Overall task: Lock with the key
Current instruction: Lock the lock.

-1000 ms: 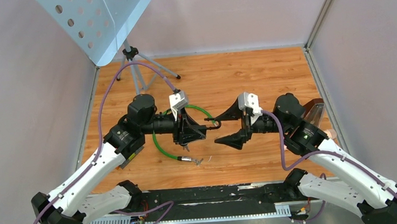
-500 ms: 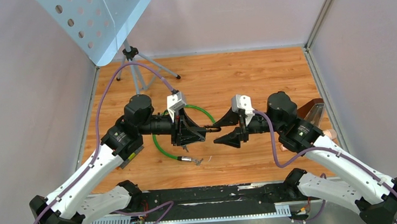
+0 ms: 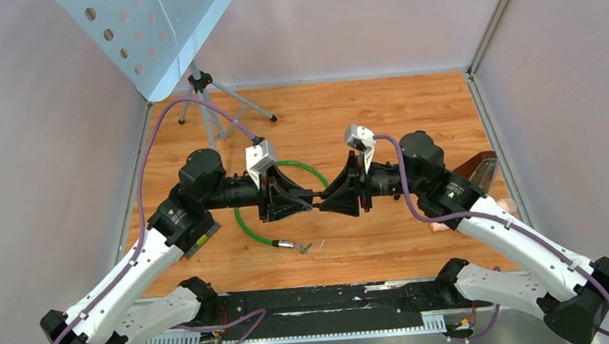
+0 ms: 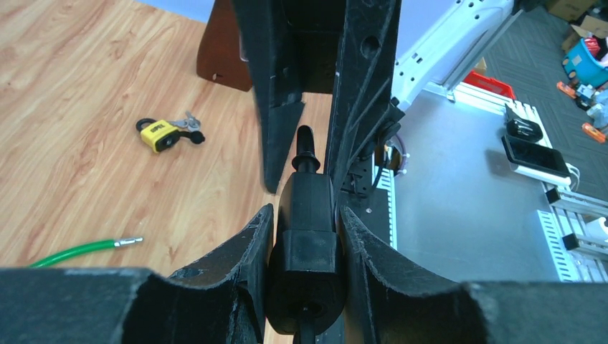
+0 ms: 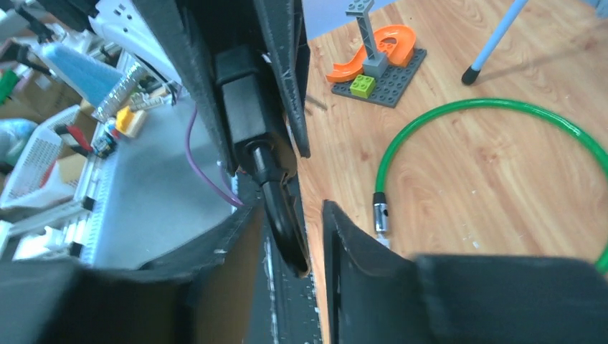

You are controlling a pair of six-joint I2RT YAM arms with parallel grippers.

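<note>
The black lock body (image 4: 307, 244) was held up off the tabletop (image 3: 379, 115), in mid-air between the two arms. It was clamped squarely between the fingers of the left end effector (image 3: 297, 199). From its far face the black shackle (image 5: 281, 204) stuck straight out toward the other arm.

The right end effector (image 3: 335, 196) sat nose to nose with the left, its fingers flanking the lock's shackle on either side. The right wrist view left a sliver of space beside the shackle, so whether they were truly pinching it could not be told.

The step in hand seemed to be taking hold of the shackle. The next move would call for a firm pinch on the shackle.

Below, a green cable (image 3: 243, 225) looped across the wood with its metal tip lying free. A small yellow padlock (image 4: 159, 135) with keys lay well apart.
</note>
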